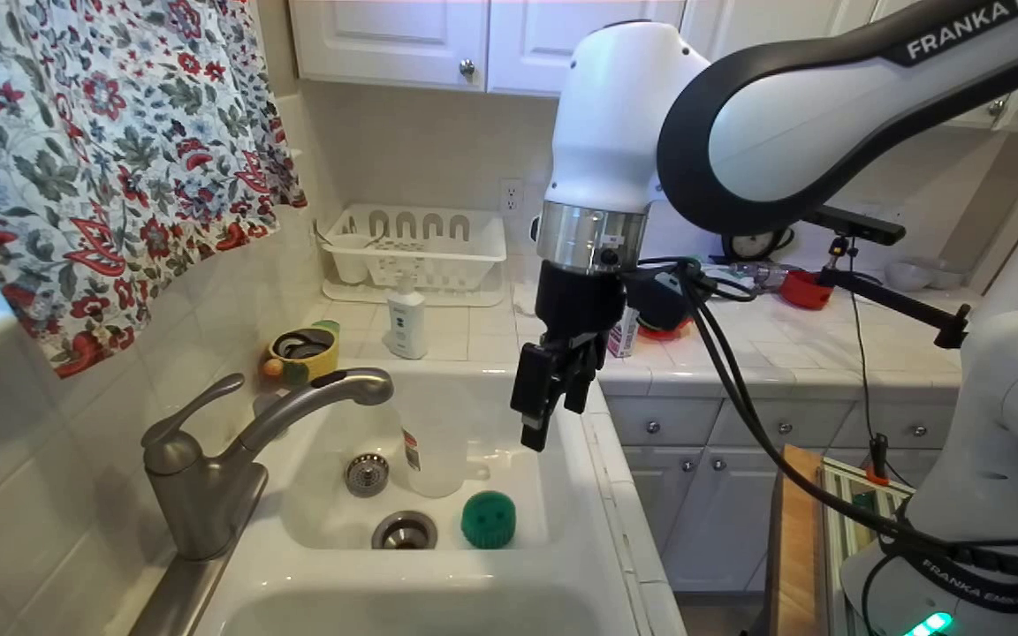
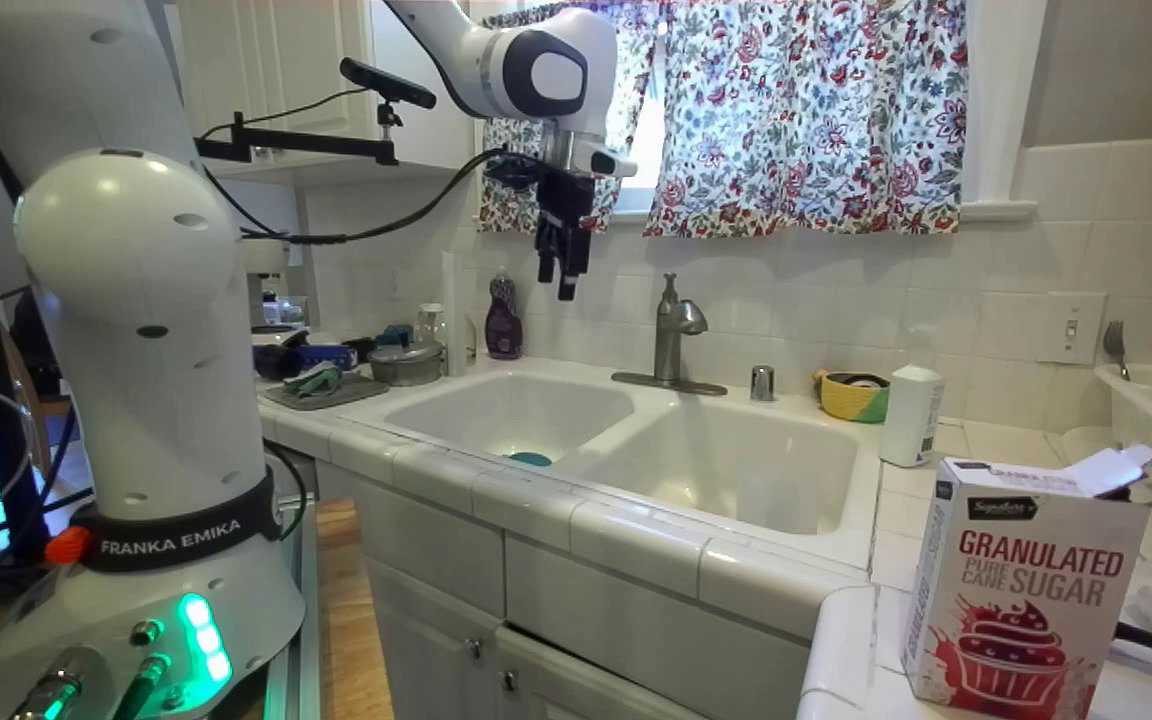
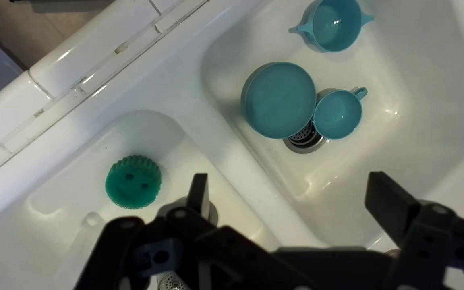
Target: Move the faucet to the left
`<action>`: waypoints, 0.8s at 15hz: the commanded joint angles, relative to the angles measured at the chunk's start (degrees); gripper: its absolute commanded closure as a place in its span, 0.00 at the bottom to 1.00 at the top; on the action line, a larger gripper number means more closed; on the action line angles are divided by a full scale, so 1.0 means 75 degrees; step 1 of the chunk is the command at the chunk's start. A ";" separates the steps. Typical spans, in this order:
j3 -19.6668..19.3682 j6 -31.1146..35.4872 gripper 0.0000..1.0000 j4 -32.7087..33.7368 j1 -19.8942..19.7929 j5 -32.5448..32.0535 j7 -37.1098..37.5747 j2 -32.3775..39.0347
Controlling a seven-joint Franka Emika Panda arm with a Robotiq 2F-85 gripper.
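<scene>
In an exterior view, there's the faucet [image 1: 195,495] on the left; the jaws hang to its right, well apart from it. In an exterior view, the faucet stands at the far edge of the sink [image 2: 631,430], jaws higher and left. Over to the wrist view: jaws spread wide, gripping nothing, the sink's divider [image 3: 238,165] below and between them.

We see silver-grey on the faucet [image 1: 204,484], black on the hand [image 3: 290,195], here's the curtain [image 2: 806,120]: a red, blue and grey-green floral print on white! We catch green on the scrubber [image 3: 133,183], teal on the bowl [image 3: 280,100] and cup [image 3: 338,114], purple on the bottle [image 2: 503,328], white across the sink [image 1: 438,565].
</scene>
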 commanded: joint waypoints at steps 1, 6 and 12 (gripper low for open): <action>-0.0042 0.0063 0.00 0.0137 0.0006 -0.0013 -0.0080 0.0165; -0.0181 0.0027 0.00 0.1504 0.0000 -0.0049 -0.0783 0.1386; -0.0419 0.0225 0.00 0.3757 -0.0112 -0.0870 -0.0148 0.3003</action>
